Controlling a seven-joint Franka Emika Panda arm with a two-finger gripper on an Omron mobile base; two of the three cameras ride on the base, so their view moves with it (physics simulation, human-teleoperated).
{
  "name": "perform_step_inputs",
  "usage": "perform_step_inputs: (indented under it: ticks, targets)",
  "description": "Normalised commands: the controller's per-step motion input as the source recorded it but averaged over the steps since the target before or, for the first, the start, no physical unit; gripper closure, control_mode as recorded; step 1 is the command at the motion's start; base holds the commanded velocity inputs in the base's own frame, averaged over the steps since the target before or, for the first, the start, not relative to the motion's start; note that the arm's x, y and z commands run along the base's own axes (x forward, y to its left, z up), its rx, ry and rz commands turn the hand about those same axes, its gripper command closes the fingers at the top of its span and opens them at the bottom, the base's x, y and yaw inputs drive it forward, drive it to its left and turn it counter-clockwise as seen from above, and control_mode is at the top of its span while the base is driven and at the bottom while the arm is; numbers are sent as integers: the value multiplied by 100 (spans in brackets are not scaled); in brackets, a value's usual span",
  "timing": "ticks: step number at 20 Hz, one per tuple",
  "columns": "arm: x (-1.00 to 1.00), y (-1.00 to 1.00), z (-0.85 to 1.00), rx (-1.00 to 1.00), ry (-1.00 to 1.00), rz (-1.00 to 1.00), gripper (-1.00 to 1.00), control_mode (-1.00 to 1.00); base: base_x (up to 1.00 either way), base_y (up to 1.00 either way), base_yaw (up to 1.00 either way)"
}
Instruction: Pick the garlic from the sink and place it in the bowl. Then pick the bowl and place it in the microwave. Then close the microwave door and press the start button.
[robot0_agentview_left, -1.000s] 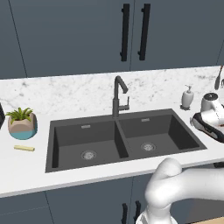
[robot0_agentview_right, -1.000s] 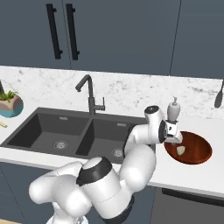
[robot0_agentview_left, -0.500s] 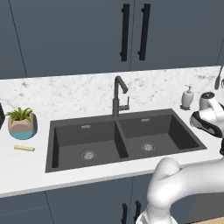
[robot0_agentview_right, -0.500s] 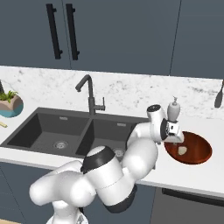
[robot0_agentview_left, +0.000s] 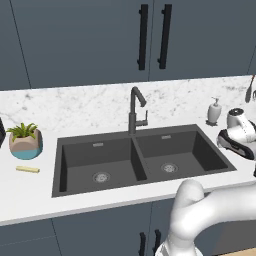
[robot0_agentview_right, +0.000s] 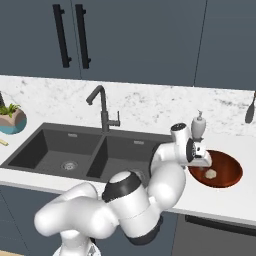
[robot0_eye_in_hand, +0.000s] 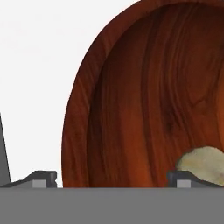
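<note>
The reddish-brown wooden bowl (robot0_agentview_right: 226, 176) stands on the white counter to the right of the sink (robot0_agentview_right: 45, 150). The pale garlic (robot0_agentview_right: 211, 173) lies inside it, left of its middle. My gripper (robot0_agentview_right: 199, 159) hangs open just above the bowl's left rim and holds nothing. In the hand view the bowl's rim (robot0_eye_in_hand: 78, 109) curves between my fingertips (robot0_eye_in_hand: 43, 177), with the garlic (robot0_eye_in_hand: 203, 159) right above the right tip. The gripper (robot0_eye_in_hand: 113, 178) straddles that rim. The dark double sink (robot0_agentview_left: 140, 160) holds nothing I can see. The microwave and its door are out of view.
A soap dispenser (robot0_agentview_right: 198, 125) stands just behind the bowl, close to my hand. A dark faucet (robot0_agentview_right: 102, 107) rises behind the sink. A teal plant pot (robot0_agentview_left: 25, 142) and a yellow stick (robot0_agentview_left: 27, 169) lie on the far left. Dark blue cabinet doors (robot0_agentview_left: 150, 37) hang above.
My hand has crept slightly to the right over the bowl's rim. The jaws have stayed open and the garlic has shifted slightly to the right.
</note>
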Motion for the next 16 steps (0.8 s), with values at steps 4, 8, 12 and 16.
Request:
perform_step_inputs:
  ticks: [4, 8, 12, 16]
  targets:
    - [13, -11, -19, 0, 2, 2, 100, -100, 0, 0, 0]
    - [2, -25, -5, 0, 0, 3, 100, -100, 0, 0, 0]
    - [0, -6, 0, 0, 6, 1, 100, -100, 0, 0, 0]
    - [-9, 15, 0, -1, -2, 2, 100, -100, 0, 0, 0]
